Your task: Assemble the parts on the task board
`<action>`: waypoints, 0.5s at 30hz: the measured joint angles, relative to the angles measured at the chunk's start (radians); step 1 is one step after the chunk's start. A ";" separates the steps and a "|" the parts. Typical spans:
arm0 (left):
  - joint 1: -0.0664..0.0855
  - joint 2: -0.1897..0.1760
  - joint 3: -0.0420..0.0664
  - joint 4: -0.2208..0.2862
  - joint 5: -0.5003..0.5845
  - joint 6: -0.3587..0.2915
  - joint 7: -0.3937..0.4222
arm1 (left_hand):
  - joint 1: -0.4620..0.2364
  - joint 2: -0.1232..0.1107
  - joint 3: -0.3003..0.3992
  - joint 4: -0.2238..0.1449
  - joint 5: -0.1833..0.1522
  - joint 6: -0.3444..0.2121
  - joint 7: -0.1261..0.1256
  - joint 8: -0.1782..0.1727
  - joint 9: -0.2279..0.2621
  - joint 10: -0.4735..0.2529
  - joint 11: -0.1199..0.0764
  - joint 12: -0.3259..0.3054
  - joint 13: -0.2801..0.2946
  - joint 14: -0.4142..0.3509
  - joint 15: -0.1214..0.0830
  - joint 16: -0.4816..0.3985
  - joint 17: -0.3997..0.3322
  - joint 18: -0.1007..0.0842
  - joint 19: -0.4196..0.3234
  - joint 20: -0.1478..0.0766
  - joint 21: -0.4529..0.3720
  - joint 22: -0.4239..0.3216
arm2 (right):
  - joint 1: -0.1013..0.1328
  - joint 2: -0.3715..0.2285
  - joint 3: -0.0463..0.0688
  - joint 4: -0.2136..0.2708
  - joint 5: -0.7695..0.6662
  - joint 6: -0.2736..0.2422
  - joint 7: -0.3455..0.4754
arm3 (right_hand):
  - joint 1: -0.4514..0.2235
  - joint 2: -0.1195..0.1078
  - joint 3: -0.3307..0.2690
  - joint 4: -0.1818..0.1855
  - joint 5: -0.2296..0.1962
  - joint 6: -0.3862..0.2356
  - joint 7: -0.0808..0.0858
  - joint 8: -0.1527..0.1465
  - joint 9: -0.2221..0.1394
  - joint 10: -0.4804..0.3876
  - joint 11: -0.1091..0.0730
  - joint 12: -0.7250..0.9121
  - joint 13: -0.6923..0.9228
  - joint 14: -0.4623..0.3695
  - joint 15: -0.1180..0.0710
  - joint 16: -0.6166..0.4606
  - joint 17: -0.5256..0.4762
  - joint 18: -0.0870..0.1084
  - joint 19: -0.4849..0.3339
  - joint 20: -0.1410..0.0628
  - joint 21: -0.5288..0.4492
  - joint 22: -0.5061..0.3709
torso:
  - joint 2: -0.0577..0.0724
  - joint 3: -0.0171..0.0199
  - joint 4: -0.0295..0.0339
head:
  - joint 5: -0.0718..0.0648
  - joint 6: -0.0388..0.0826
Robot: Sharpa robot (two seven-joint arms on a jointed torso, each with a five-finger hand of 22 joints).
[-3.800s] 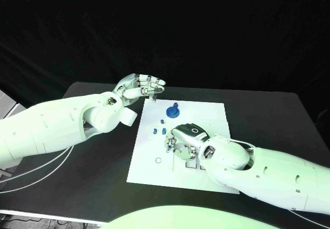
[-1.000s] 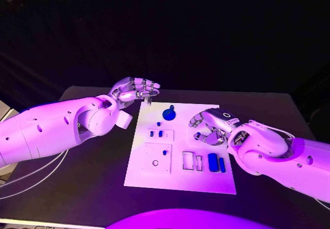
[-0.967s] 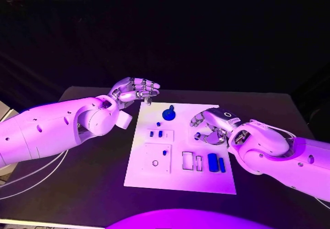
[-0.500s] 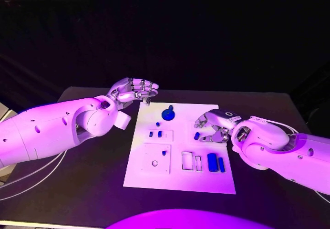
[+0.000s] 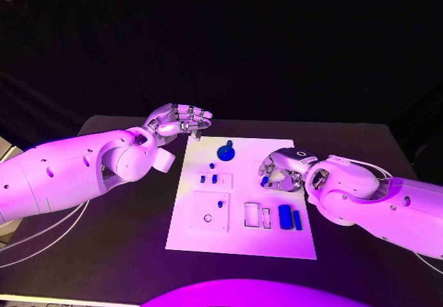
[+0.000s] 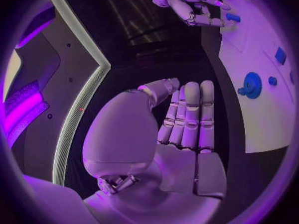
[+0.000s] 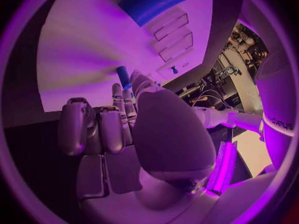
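Right hand (image 5: 281, 171) pinching small blue part (image 5: 265, 181), mostly hidden, left hand (image 5: 181, 119) curled, empty

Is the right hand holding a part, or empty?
Holding: the right hand pinches a small blue part at its fingertips above the task board.

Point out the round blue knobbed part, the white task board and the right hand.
Round blue knobbed part (image 5: 228, 152), head view, its disc.
White task board (image 5: 242, 240), head view, bare near strip.
Right hand (image 5: 280, 171), head view, knuckles.
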 measured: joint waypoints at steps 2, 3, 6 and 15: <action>0.000 0.000 0.000 0.000 0.000 0.000 0.000 | 0.000 0.000 0.000 0.000 0.000 0.000 0.000 0.000 0.000 -0.007 0.000 0.000 0.000 0.000 0.000 0.000 0.001 0.000 0.000 0.000 0.000 0.000 | -0.001 0.004 0.000 -0.004 0.002 -0.001 0.000 | 0.000 0.000 0.018 -0.001 0.000 0.005 0.002 0.000 0.000 0.017 -0.002 0.000 0.000 -0.004 -0.004 0.000 -0.002 0.000 0.000 -0.007 0.008 0.000 | 0.000 -0.0001 0.0006 | -0.001 -0.001; 0.000 0.000 0.000 0.000 0.000 0.000 0.000 | 0.000 0.000 0.000 0.000 0.000 0.000 0.000 0.000 0.000 -0.007 0.000 0.000 0.000 0.000 0.000 0.000 0.001 0.000 0.000 0.000 0.000 0.000 | -0.002 0.007 0.000 -0.007 0.003 -0.001 0.000 | 0.000 0.000 0.028 -0.001 0.000 0.012 0.003 0.000 0.000 0.025 -0.003 0.000 0.000 -0.003 -0.004 0.000 -0.004 0.000 0.000 -0.007 0.008 0.000 | 0.000 -0.0001 0.0011 | -0.001 -0.001; 0.000 -0.001 0.000 0.000 0.000 0.001 -0.001 | 0.000 0.000 0.000 0.000 0.000 0.000 0.000 0.000 0.000 -0.007 0.000 0.000 0.000 0.000 0.000 0.000 0.001 0.000 0.000 0.000 0.000 0.000 | -0.005 0.013 -0.001 -0.017 0.005 -0.002 0.000 | 0.000 0.000 0.075 -0.006 0.002 0.031 0.012 0.008 0.002 0.066 -0.013 0.000 0.001 -0.002 -0.016 0.000 -0.004 0.000 0.000 -0.018 0.023 0.000 | 0.000 -0.0003 0.0012 | -0.001 -0.002; 0.000 -0.002 0.000 0.000 0.000 0.002 -0.003 | 0.000 0.000 0.000 0.000 0.000 0.000 0.000 0.000 0.000 -0.007 0.000 0.000 0.000 0.000 0.000 0.000 0.001 0.000 0.000 0.000 0.000 0.000 | -0.009 0.031 0.000 -0.033 0.000 -0.008 -0.006 | 0.016 -0.011 0.195 -0.033 -0.020 0.085 0.010 0.041 0.023 0.107 -0.003 -0.015 0.010 -0.002 -0.023 0.000 0.003 0.000 -0.002 -0.023 0.047 0.000 | -0.001 -0.0003 -0.0005 | 0.002 -0.004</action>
